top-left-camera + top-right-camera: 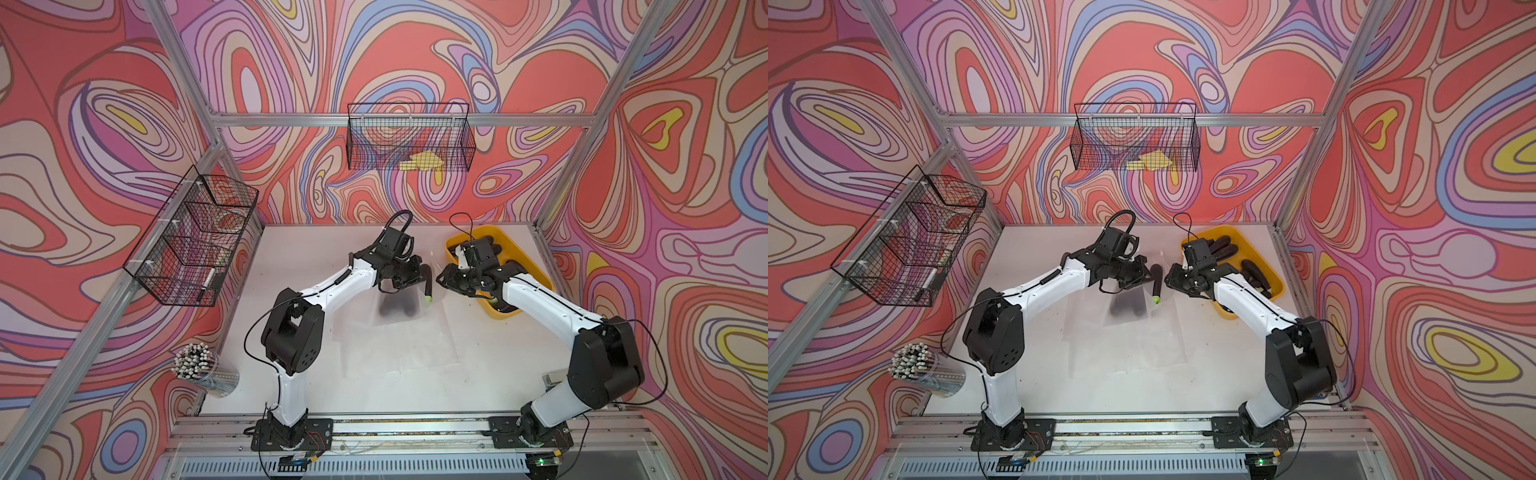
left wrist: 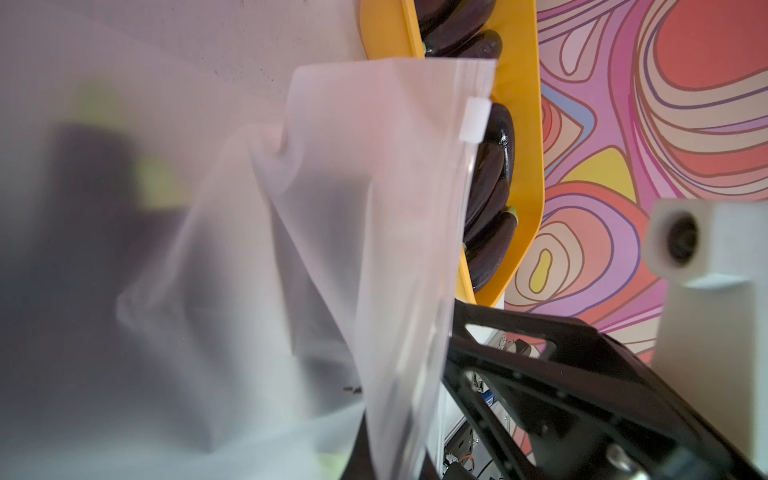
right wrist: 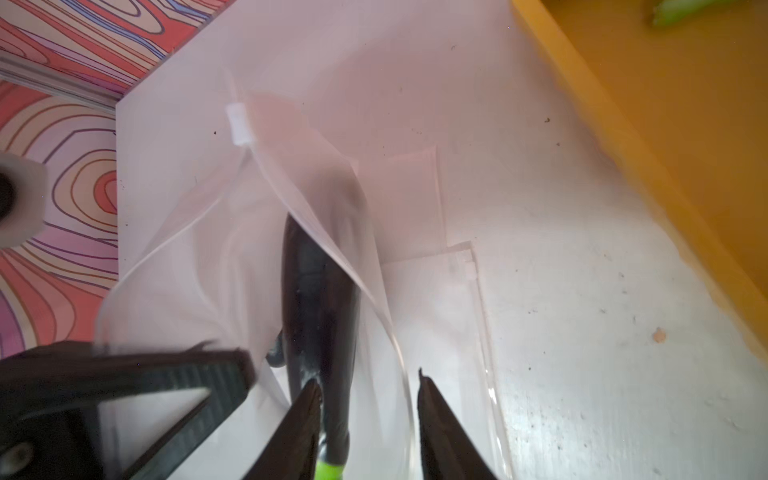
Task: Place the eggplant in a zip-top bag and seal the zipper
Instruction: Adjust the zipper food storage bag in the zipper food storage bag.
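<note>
The left gripper (image 1: 1139, 272) is pinching one lip of the frosted zip-top bag (image 2: 374, 208) with its jaws closed, holding the mouth up off the worktop (image 1: 282, 249) toward the right. The white slider (image 3: 239, 124) is sitting at the far end of the zipper track, and the mouth is gaping open. The eggplant (image 3: 320, 307) is lying inside that mouth: its dark rounded end is showing through the film inside the bag, while its green stem end is inside too, showing through the open mouth. The right gripper (image 3: 368, 378) is hovering at the mouth with its jaws apart, gripping nothing. The eggplant's stem end is lying below the fingers and standing clear of both. In both top views the eggplant is showing between the two grippers, just left of the yellow tray (image 2: 523, 124). That tray is holding several more eggplants (image 2: 494, 166). Another flat bag (image 3: 432, 316) is lying on the worktop under the raised one.
</note>
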`<state>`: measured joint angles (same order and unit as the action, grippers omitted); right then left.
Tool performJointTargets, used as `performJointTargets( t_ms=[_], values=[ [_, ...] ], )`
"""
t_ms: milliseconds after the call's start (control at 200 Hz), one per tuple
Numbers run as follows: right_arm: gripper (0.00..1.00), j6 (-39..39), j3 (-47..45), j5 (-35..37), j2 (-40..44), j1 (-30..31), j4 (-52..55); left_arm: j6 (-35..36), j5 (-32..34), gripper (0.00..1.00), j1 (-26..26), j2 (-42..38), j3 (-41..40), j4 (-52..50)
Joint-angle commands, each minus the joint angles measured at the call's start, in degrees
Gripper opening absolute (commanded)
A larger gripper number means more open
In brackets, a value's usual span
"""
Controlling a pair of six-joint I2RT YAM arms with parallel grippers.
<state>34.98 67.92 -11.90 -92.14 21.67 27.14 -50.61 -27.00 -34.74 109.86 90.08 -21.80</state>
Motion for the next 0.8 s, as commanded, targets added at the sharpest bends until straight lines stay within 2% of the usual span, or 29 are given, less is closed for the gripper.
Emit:
performJointTargets(
  t_ms=[0, 50, 140, 200, 300, 451, 581, 691, 796],
  values=[
    [0.33, -2.7, 0.7, 0.4, -1.3, 0.3, -2.4, 0.5, -0.1, 0.00, 0.7, -3.4, -1.3, 0.9],
    [0.27, -2.9, 0.3, 0.4, -1.3, 0.3, -3.1, 0.6, 0.0, 0.00, 0.9, -3.9, -1.6, 0.9],
    [0.08, -2.8, 0.6, -0.9, -0.9, 0.4, -3.7, 1.1, 0.4, 0.00, 1.2, -4.9, -2.0, 0.3],
    [0.00, -2.4, 1.7, -2.7, -0.2, 0.4, -4.1, 1.8, 0.7, 0.00, 1.3, -5.5, -1.8, -0.5],
    [0.00, -1.8, 6.6, -5.4, 1.0, 1.8, -3.5, 5.1, 3.4, 0.00, 1.5, -6.7, 1.1, -5.5],
    [0.00, -2.6, 18.9, -6.9, 0.8, 5.7, 1.1, 9.1, 7.3, 0.00, 1.7, -10.3, 7.0, -10.8],
    [0.00, -1.7, 20.9, -8.6, -0.1, 5.8, -0.3, 9.5, 10.5, 0.00, 3.4, -13.8, 7.4, -11.3],
    [0.00, -0.9, 21.7, -10.9, -1.8, 6.7, -1.6, 8.1, 7.7, 0.00, 7.7, -15.9, 5.2, -11.0],
    [0.00, -0.3, 22.4, -11.8, -3.5, 7.5, -2.7, 10.2, 11.0, 0.00, 8.3, -18.6, 5.9, -13.8]
  ],
)
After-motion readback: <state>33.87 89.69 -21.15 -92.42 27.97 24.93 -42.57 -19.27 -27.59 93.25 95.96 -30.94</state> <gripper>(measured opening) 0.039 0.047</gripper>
